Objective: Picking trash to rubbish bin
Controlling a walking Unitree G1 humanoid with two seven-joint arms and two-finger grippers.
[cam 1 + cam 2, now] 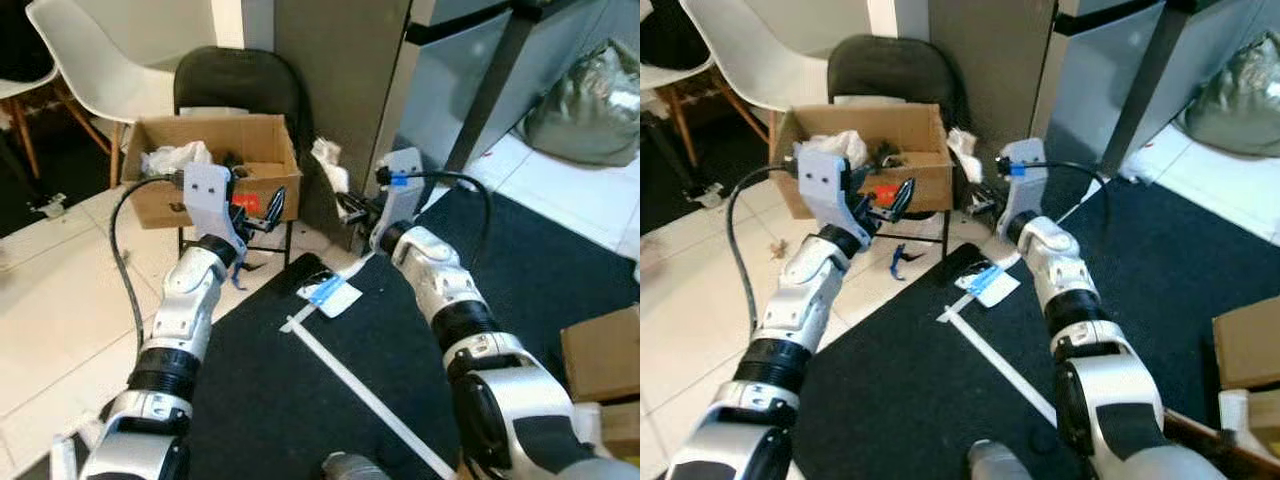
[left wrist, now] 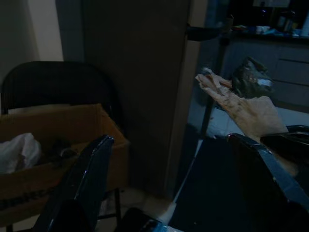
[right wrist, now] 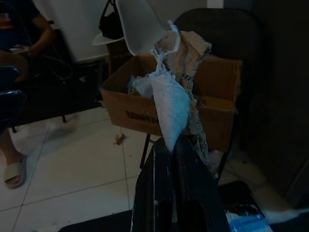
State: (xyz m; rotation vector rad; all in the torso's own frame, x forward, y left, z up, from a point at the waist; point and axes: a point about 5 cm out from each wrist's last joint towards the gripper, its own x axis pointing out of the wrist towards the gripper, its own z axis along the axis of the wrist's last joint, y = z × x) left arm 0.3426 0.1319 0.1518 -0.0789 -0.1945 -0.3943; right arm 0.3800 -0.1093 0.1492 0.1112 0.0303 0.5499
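An open cardboard box (image 1: 262,142) holding white crumpled trash rests on a black folding chair (image 1: 240,80). My right gripper (image 3: 176,150) is shut on a crumpled wad of white and brown paper (image 3: 175,92), held up just right of the box's corner (image 1: 328,165). The left gripper (image 1: 264,208) is open in front of the box's front wall, nothing between its fingers (image 2: 91,179). On the black mat below lies a blue-and-white wrapper (image 1: 330,293). A small blue scrap (image 1: 896,262) lies on the tiles under the chair.
A white strip (image 1: 360,385) runs across the black mat (image 1: 300,400). A white chair (image 1: 110,50) stands back left, a grey bag (image 1: 590,95) back right, brown boxes (image 1: 605,355) at the right edge. A seated person (image 3: 21,34) is left of the box.
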